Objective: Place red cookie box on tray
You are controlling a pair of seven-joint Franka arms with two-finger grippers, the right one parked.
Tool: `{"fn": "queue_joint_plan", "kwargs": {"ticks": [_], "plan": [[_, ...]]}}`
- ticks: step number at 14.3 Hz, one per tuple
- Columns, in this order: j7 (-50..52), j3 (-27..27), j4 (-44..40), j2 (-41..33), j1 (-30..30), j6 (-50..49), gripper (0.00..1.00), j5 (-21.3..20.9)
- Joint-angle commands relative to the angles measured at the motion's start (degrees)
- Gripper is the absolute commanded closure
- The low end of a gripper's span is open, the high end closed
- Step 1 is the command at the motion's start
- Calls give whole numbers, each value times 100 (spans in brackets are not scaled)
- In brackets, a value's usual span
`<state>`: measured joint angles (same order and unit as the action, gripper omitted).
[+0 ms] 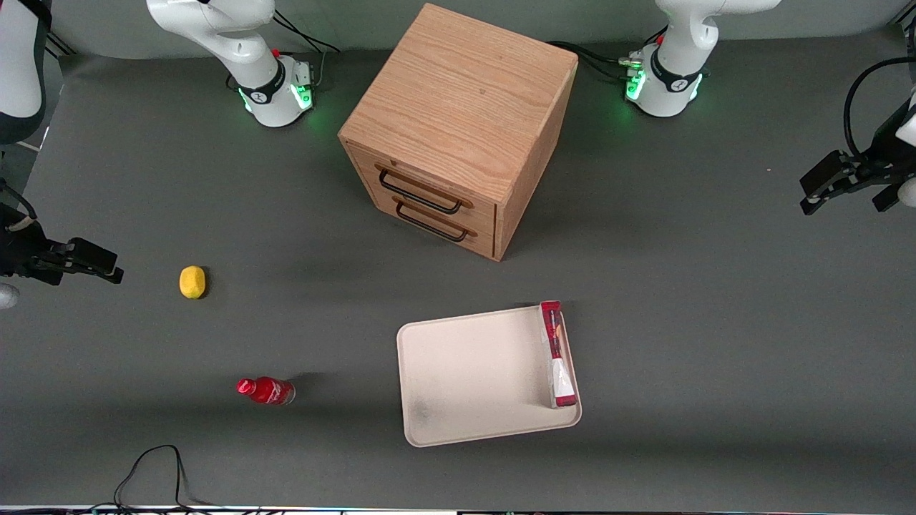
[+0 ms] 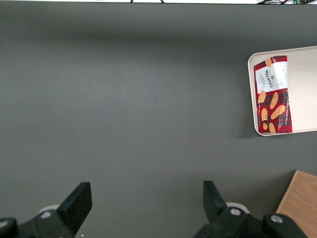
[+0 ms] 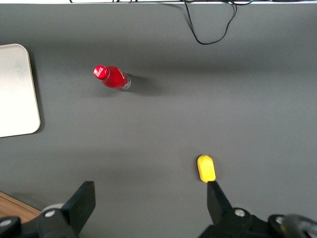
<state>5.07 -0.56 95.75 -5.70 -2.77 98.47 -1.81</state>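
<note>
Tartan-red "Walkers" cookie box (image 2: 272, 95), long flat carton, along smooth cream tray's (image 1: 465, 372) edge; gripper (image 2: 146, 203) above matte table, jaws wide open.

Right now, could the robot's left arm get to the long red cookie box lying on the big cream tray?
Probably yes. The left gripper is open, up toward the working arm's end of the table, and only bare grey table lies between it and the red cookie box at the cream tray's edge.

Red cookie box (image 1: 557, 354) on tray (image 1: 472, 375); pincer (image 1: 823, 187) apart
</note>
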Motion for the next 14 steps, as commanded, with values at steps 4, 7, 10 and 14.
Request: {"fn": "queue_joint_plan", "kwargs": {"ticks": [4,7,10,14], "plan": [[170,169,-426,201,118,-539,0,120],[178,284,-435,166,207,-670,0,128],[178,241,-470,157,137,-952,0,128],[214,144,-470,148,39,-979,0,128]]}}
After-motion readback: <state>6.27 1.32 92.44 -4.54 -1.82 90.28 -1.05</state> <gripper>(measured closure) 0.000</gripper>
